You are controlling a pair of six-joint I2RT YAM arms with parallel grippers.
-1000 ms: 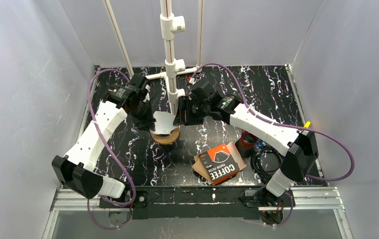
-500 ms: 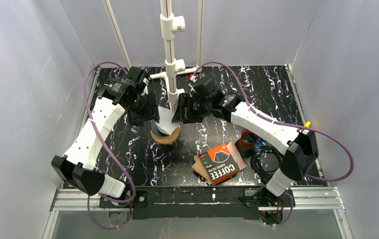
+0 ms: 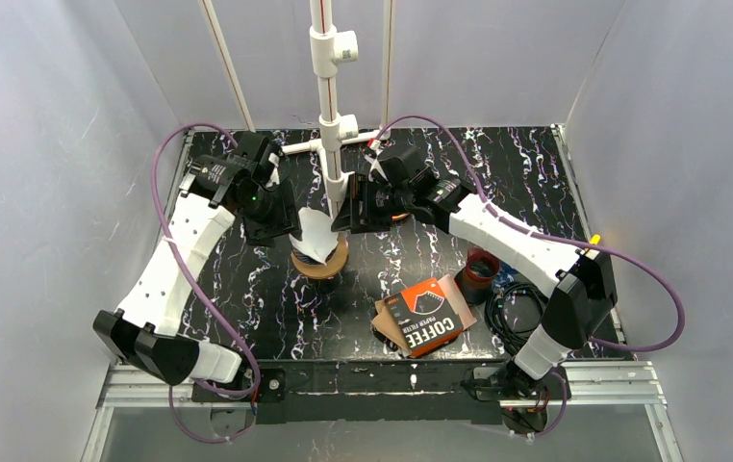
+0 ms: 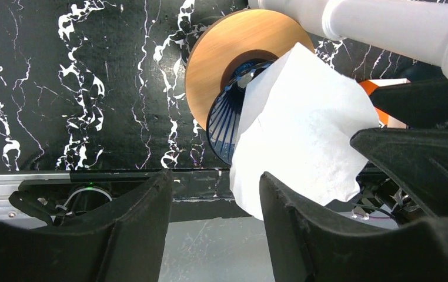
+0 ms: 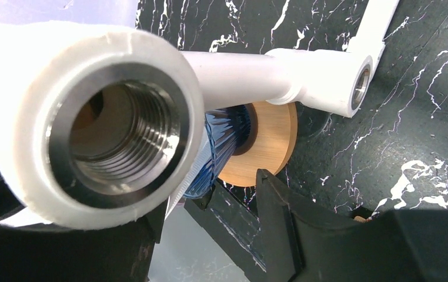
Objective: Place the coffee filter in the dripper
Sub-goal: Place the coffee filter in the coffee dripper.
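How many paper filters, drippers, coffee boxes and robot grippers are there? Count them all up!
Paper filter: 1
Dripper: 1
Coffee filter box: 1
Grippers: 2, left gripper and right gripper
Total: 5

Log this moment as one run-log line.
left gripper: open, holding nothing | right gripper: open, beside dripper | coffee filter: tip in dripper, leaning out, not seated
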